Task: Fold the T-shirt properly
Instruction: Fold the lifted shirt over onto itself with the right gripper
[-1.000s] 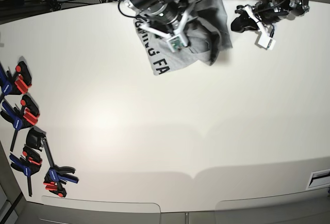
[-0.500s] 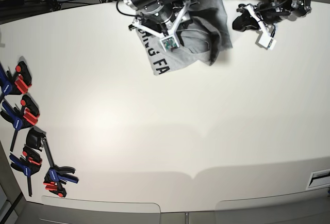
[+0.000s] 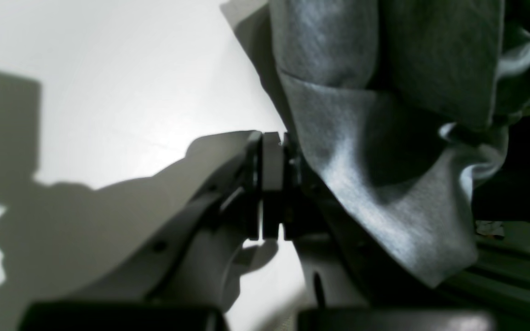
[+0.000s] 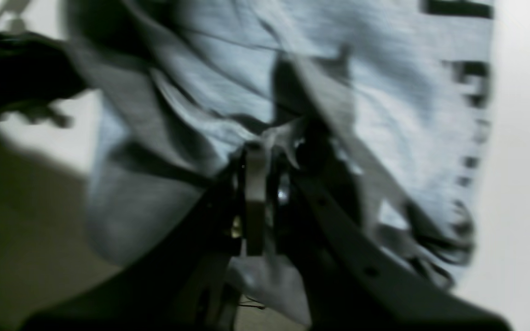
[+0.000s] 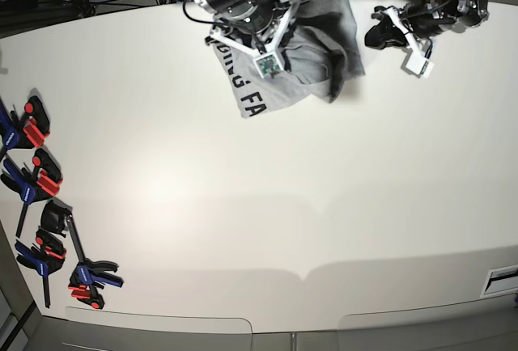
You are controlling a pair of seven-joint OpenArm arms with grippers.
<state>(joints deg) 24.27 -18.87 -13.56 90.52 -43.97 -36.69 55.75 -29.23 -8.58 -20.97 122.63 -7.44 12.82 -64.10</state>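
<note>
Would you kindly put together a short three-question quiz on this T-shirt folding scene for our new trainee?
1. True or false: the T-shirt lies spread flat in the middle of the table.
2. Which end effector is shut on the shirt's fabric? A) left end effector B) right end effector C) neither
3. Fill in: the blue and red clamps lie along the table's ____ edge in the base view.

Key
1. False: it is bunched at the far edge.
2. B: fabric is pinched between its jaws; the left is shut beside the cloth, with no fabric visibly between its jaws.
3. Left.
</note>
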